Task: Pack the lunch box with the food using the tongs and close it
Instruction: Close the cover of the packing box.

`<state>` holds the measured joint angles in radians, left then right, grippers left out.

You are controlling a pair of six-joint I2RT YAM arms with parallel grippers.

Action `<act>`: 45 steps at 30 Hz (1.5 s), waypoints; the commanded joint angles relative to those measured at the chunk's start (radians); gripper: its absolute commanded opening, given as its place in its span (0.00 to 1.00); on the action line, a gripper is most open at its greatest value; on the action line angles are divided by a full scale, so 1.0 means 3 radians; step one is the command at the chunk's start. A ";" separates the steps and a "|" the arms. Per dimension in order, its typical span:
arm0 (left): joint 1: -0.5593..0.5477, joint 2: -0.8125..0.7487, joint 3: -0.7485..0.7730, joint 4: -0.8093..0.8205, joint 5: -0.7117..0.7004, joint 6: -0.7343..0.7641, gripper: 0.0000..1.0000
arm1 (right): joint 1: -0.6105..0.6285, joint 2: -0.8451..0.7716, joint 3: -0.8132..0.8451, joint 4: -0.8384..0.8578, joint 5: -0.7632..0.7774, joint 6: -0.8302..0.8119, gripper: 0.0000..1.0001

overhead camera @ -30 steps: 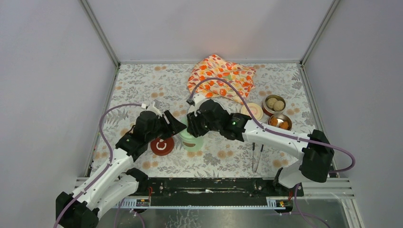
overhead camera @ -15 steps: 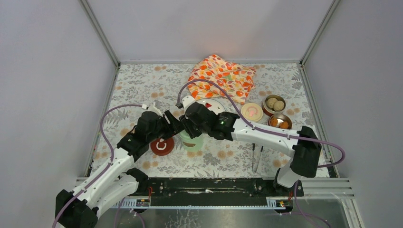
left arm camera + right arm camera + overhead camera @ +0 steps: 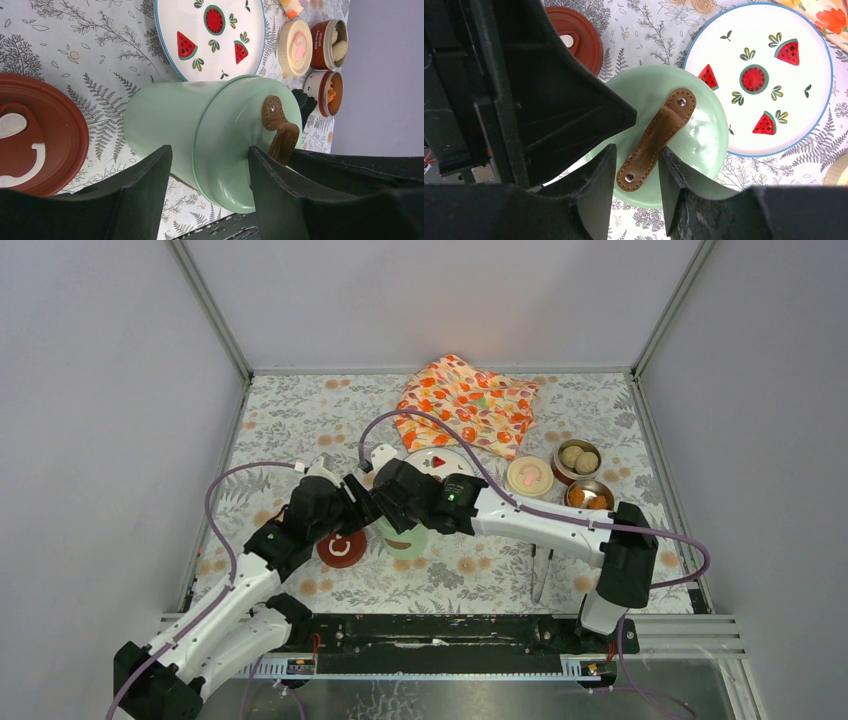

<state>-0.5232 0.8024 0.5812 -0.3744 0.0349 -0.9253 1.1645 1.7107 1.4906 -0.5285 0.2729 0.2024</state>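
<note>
My left gripper [image 3: 209, 150] is part open beside the green pot [image 3: 165, 115], on its left. The pot stands upright on the table [image 3: 290, 410], a little left of the middle and closer to the near edge than the far one. The green lid [image 3: 694, 135] sits on top of it. My right gripper [image 3: 636, 152] comes down from above with its fingers closed on the brown strap [image 3: 656, 137] across that lid, one on either long edge.

The red lid [image 3: 45, 135] lies flat just left of the pot. The plate [image 3: 724, 100] lies just behind the pot, on its far side. The cream lid [image 3: 529, 476] and two bowls sit toward the right edge, one holding pale balls [image 3: 577, 459], the other orange chunks [image 3: 588, 496]. The tongs [image 3: 541, 570] lie by the near edge, right of the pot and well apart from both my grippers. The cloth [image 3: 465, 400] is bunched at the far edge.
</note>
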 commanded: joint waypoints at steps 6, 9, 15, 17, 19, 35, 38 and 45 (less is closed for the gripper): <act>-0.0018 0.0225 0.0083 -0.0557 -0.0238 0.0229 0.64 | 0.0017 -0.0075 -0.0155 -0.0459 -0.0135 0.0040 0.45; -0.0015 0.0249 0.0100 -0.0557 -0.0239 0.0240 0.64 | 0.0010 -0.0312 -0.0153 -0.0284 -0.0127 0.0022 0.45; -0.0020 0.0310 0.0121 -0.0552 -0.0201 0.0262 0.64 | -0.0187 -0.0623 -0.0203 -0.0065 -0.0027 0.0071 0.44; -0.0020 0.0310 0.0130 -0.0547 -0.0194 0.0266 0.64 | -0.0305 -0.0637 -0.0224 -0.0040 -0.0108 0.0067 0.42; -0.0019 0.0325 0.0132 -0.0534 -0.0179 0.0276 0.64 | -0.0392 -0.0606 -0.0239 -0.0019 -0.0163 0.0067 0.40; -0.0034 0.0405 0.0164 -0.0506 -0.0132 0.0298 0.64 | -0.0663 -0.0312 -0.0355 0.0110 -0.0679 0.0163 0.29; -0.0043 0.0414 0.0171 -0.0498 -0.0132 0.0297 0.64 | -0.0677 -0.0283 -0.0414 0.0072 -0.0767 0.0196 0.24; -0.0066 0.0423 0.0160 -0.0462 -0.0132 0.0297 0.63 | -0.0696 -0.0162 -0.0706 0.0042 -0.0900 0.0306 0.22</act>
<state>-0.5331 0.8986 0.6548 -0.3927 0.0273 -0.8841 0.9531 1.5955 1.3609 -0.4736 0.0582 0.2687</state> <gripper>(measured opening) 0.636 0.230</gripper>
